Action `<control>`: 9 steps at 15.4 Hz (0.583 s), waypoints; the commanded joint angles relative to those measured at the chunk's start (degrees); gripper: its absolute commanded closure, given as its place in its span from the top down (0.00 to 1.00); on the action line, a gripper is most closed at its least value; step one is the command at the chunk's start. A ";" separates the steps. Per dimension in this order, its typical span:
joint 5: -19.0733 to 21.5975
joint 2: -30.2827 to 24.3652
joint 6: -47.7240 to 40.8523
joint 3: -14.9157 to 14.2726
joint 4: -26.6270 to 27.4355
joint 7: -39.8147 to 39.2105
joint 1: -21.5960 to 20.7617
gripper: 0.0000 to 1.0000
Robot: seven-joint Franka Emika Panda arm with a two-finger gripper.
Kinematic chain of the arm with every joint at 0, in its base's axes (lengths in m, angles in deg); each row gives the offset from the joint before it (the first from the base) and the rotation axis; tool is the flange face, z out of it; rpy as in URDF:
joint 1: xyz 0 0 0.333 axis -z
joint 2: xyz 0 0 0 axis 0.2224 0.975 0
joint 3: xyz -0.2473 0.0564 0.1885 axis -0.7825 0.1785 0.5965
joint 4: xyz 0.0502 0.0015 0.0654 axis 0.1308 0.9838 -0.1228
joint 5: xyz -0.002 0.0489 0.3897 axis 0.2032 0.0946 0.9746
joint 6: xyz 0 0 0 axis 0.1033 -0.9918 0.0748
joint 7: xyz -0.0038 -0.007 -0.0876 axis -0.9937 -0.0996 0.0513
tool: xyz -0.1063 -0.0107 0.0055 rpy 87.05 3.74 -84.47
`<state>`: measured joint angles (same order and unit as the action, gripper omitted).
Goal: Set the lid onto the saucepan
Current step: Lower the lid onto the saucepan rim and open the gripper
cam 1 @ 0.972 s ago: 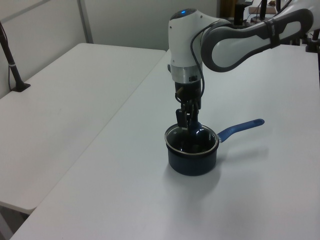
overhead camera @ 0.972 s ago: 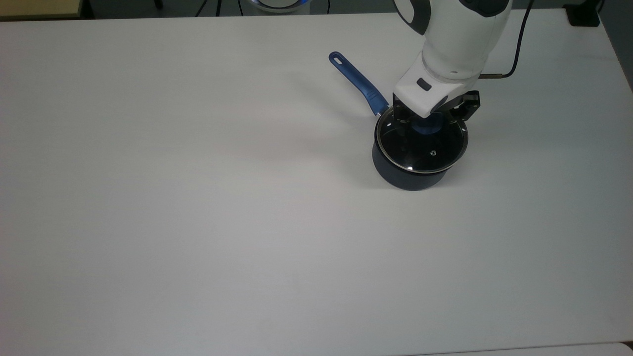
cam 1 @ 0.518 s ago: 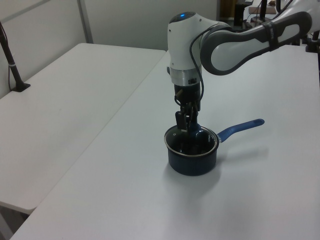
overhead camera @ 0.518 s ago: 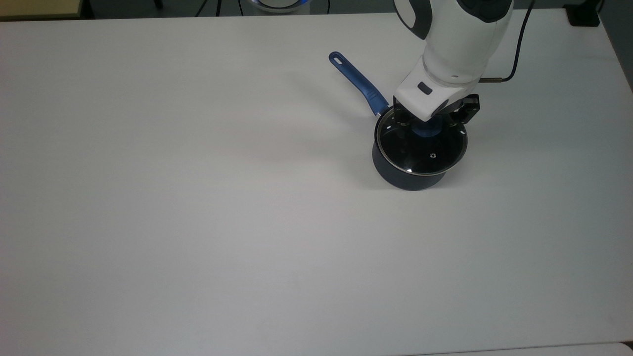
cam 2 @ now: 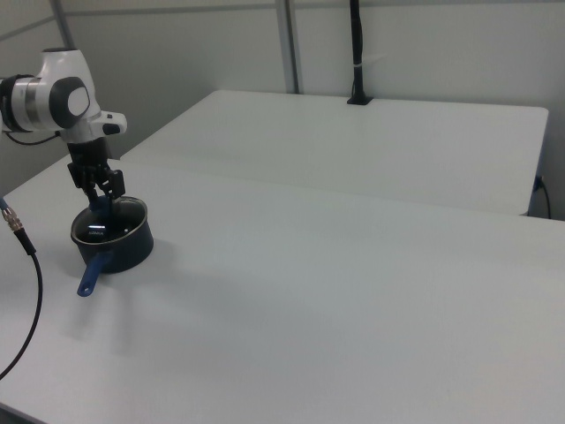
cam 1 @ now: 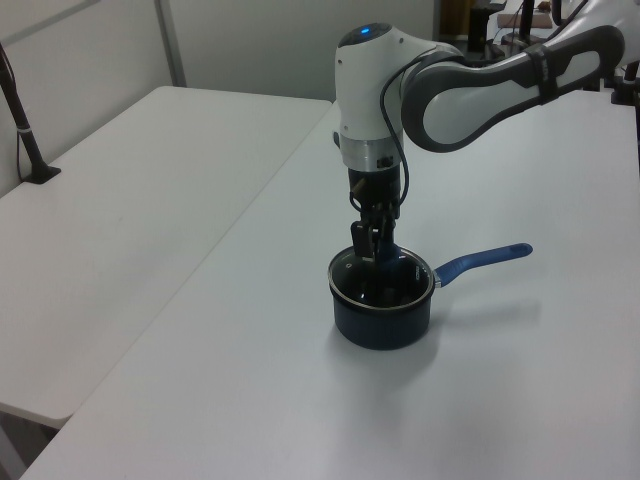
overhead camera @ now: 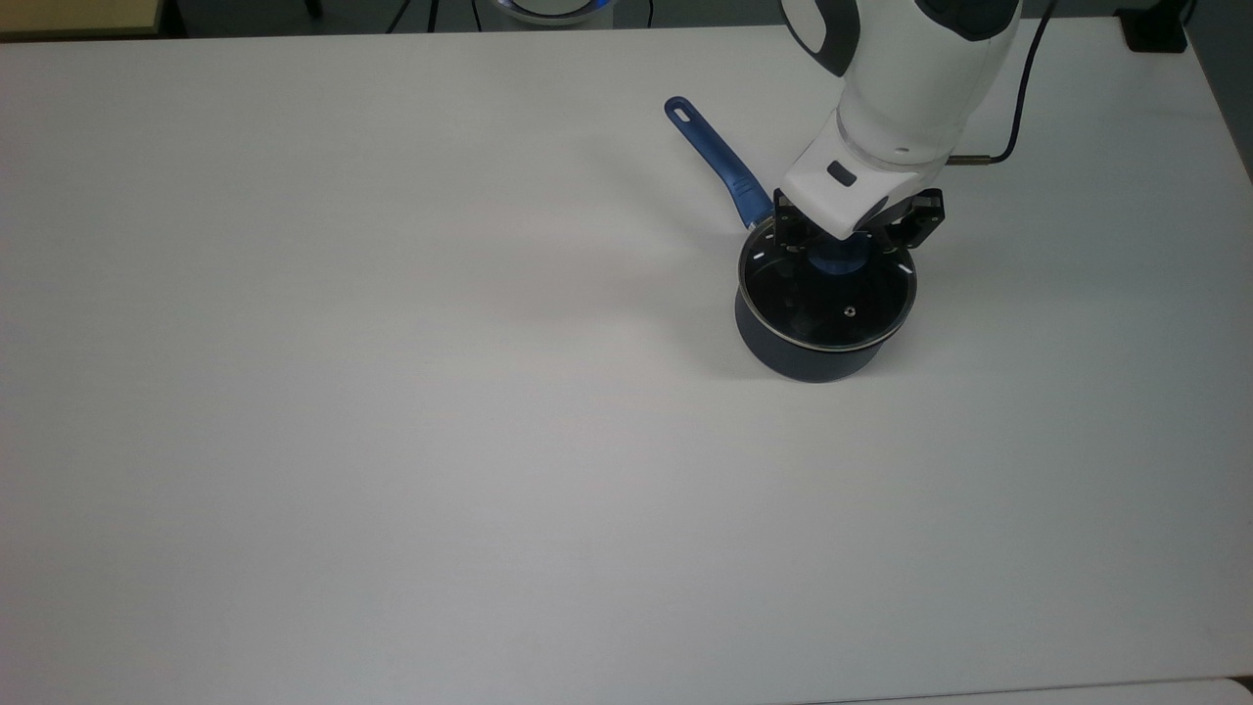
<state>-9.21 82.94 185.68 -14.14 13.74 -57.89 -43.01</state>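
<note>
One saucepan (overhead camera: 812, 348) and one lid (overhead camera: 832, 304) on a white bench (overhead camera: 392, 392), near the far edge toward the top view's right corner. The lid sits on the saucepan's rim — one hand (overhead camera: 848, 247) is directly above, fingers closed around the lid's blue knob (overhead camera: 838, 258). One blue handle (overhead camera: 719, 166) points toward the far edge.

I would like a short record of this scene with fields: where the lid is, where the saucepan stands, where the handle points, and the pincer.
lid: lying on the saucepan's mouth
saucepan: upright on the white table
handle: points to the top view's upper left
pincer: directly above the lid, at its blue knob
</note>
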 commanded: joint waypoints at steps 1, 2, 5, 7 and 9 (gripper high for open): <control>-1.09 0.33 -0.11 -0.90 -0.87 0.28 -0.95 0.53; -1.09 0.33 -0.11 -0.82 -0.78 0.28 -0.95 0.54; -1.09 0.42 -0.11 -0.82 -0.69 0.28 -0.95 0.74; -1.09 0.42 -0.11 -0.82 -0.69 0.28 -0.95 0.89; -1.09 0.42 -0.11 -0.82 -0.69 0.28 -0.95 1.00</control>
<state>-9.42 83.04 185.68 -14.14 13.73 -57.89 -43.06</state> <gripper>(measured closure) 0.203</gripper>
